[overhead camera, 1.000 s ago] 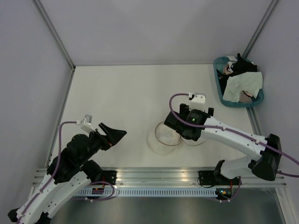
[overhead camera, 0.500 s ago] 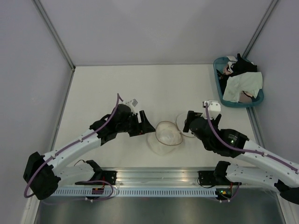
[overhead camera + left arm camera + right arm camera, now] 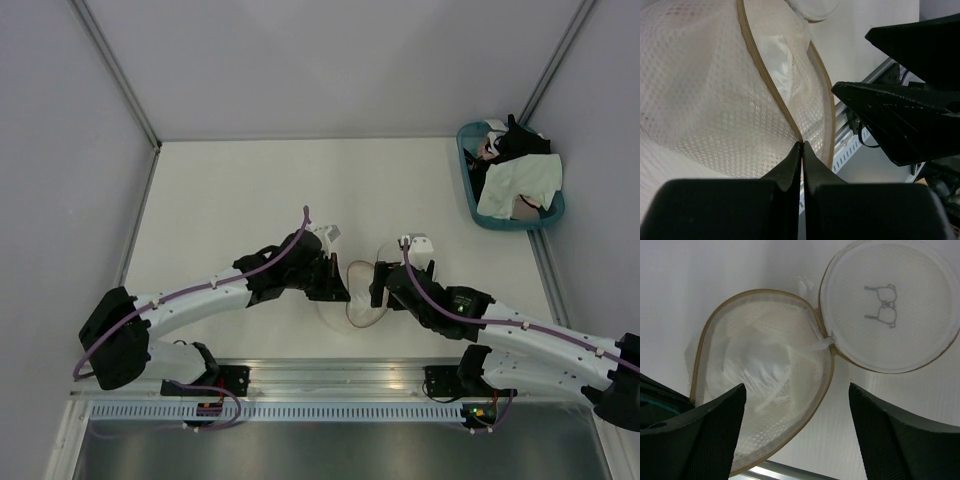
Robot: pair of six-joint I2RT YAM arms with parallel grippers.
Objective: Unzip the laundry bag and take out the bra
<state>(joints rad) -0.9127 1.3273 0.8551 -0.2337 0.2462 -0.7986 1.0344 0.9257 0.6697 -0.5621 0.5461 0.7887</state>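
Observation:
The laundry bag lies unzipped near the table's front, with its tan rim gaping. Its lid, with the bra drawing, is flipped out to the right. Only pale mesh and a white label show inside the mesh bowl. My left gripper is shut, its tips pinching the tan rim at the bag's left side. My right gripper hangs open above the bag's right part, touching nothing. From above, the left gripper and right gripper flank the bag.
A teal basket stands at the far right with a white-and-green cloth and a black garment in it. An aluminium rail runs along the near edge just below the bag. Grey walls enclose the table.
The left arm swung in from the far left to the bag and shut its jaws on the rim. The right arm moved left and down, then settled over the bag's right side.

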